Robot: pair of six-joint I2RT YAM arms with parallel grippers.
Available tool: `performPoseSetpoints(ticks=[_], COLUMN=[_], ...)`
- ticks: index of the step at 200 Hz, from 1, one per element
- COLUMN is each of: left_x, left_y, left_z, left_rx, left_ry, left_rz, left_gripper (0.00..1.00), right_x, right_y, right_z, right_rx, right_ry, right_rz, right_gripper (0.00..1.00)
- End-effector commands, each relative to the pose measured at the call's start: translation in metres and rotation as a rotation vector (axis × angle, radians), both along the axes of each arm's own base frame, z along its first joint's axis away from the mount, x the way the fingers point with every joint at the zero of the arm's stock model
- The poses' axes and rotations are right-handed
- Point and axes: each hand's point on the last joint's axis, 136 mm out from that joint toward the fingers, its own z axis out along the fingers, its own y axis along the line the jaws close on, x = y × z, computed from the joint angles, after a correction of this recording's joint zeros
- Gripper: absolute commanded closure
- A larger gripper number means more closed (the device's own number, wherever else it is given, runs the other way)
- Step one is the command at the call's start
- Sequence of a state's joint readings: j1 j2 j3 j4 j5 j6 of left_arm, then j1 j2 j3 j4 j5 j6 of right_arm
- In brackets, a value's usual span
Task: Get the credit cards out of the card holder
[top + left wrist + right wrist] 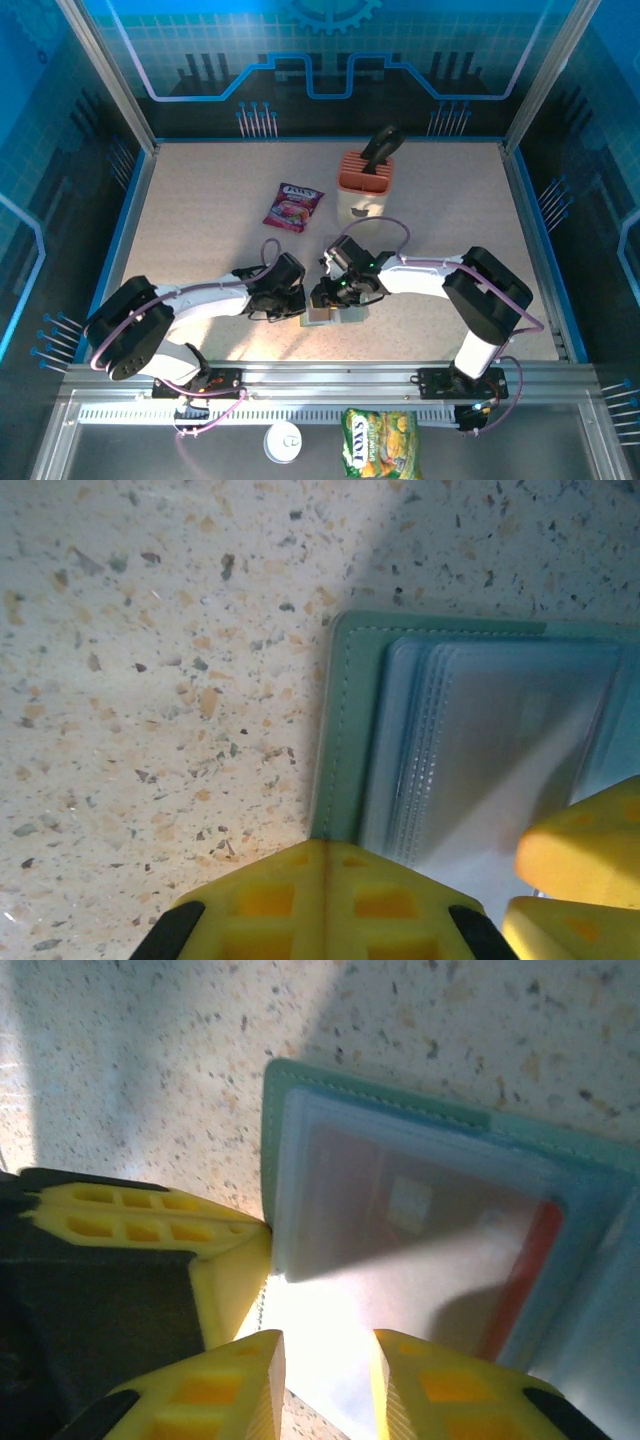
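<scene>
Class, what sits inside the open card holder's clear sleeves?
Inside the card holder, a red card shows through cloudy plastic, with a brighter red edge at its right. Glare and the right gripper hide the lower part, so the card count is unclear.

Top camera's up behind the arms, looking down on the whole table. Both wrist cameras sit tight in, facing down, sharing the card holder, seemingly from nearly the same angle.
</scene>
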State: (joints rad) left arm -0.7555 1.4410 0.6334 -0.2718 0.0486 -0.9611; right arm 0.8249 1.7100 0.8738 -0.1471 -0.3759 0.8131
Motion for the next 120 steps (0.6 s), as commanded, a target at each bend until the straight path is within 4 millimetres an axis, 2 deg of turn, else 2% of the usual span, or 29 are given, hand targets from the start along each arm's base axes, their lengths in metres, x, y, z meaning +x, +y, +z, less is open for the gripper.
performPoseSetpoints(ticks=[1, 54, 120], left_x=[-0.002, -0.002, -0.003], left_y=[0.011, 0.011, 0.012], left_z=[-0.007, -0.005, -0.005], left_rx=[0.062, 0.064, 0.064], left_ry=[0.023, 0.022, 0.023], left_rz=[-0.003, -0.004, -0.004], left_gripper=[1.0, 1.0, 1.0], right_x=[-0.011, -0.012, -0.007], right_y=[-0.001, -0.009, -0.026], right_z=[-0.001, -0.011, -0.006], right_rx=[-0.001, -0.047, -0.105], right_ry=[0.018, 0.019, -0.025], right_rz=[0.008, -0.007, -0.034], right_gripper=[0.72, 0.71, 0.71])
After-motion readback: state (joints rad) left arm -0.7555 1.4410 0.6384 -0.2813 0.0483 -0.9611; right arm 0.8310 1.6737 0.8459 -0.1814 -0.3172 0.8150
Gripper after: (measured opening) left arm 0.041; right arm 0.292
